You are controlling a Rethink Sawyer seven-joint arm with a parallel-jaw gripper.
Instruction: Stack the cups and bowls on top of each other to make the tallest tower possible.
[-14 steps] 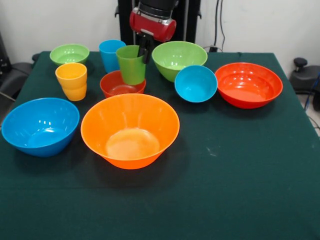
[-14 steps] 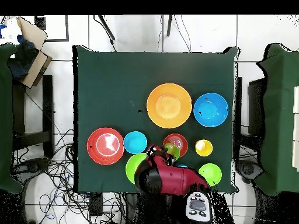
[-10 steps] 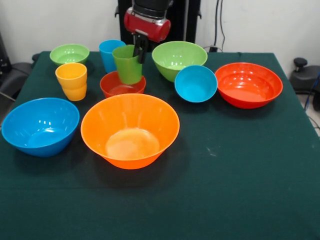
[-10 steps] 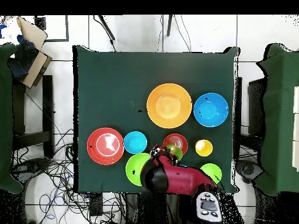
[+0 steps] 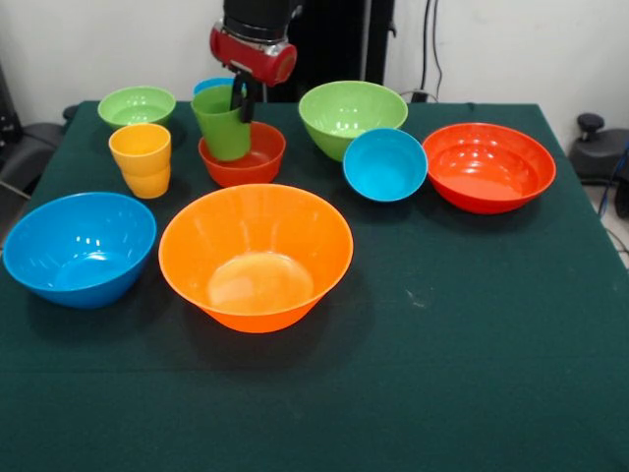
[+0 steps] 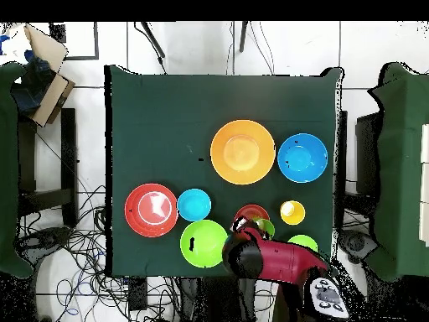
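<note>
My gripper [image 5: 239, 100] is shut on the rim of a green cup [image 5: 222, 124] and holds it upright over the left edge of a small red-orange bowl [image 5: 254, 157]. In the overhead view the gripper [image 6: 249, 226] and the green cup [image 6: 263, 226] sit just below that bowl [image 6: 250, 213]. A blue cup [image 5: 208, 86] is mostly hidden behind the green one. A yellow-orange cup [image 5: 141, 157] stands to the left. A big orange bowl [image 5: 256, 254] and a big blue bowl [image 5: 79, 246] sit in front.
A small green bowl [image 5: 137, 104] sits at the back left. A large green bowl [image 5: 352, 116], a small blue bowl [image 5: 384, 163] and a wide red bowl [image 5: 488, 165] line the back right. The table [image 5: 472, 344] has dark green cloth.
The gripper has carried the green cup leftward in the front view, from over the middle of the small red-orange bowl to its left edge. The bowl's inside now shows more.
</note>
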